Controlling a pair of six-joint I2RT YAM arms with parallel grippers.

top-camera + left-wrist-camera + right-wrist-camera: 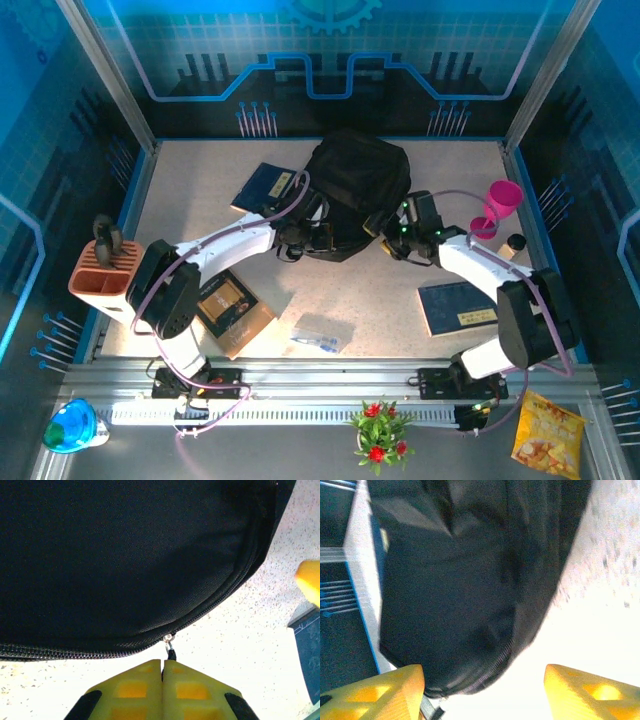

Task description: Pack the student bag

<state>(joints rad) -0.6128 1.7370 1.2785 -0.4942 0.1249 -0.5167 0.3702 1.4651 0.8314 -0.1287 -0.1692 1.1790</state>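
The student bag [355,190], a large black fabric backpack, lies at the back middle of the table. My left gripper [298,240] is at its near left edge. In the left wrist view the yellow jaws [162,669] are pressed together on the small black zip pull [171,653], which hangs from the bag's [125,555] zipper line. My right gripper [388,236] sits at the bag's near right edge. Its yellow fingertips [387,690] stand wide apart with nothing between them, and the bag's [470,580] zipped rim lies just ahead of them.
Dark-blue books lie at the back left [265,186] and the right front [458,305]. A brown book [232,310] and a plastic packet [320,333] lie near the front. A pink cup [500,205] and small bottle [515,243] stand right, an orange holder [103,272] left.
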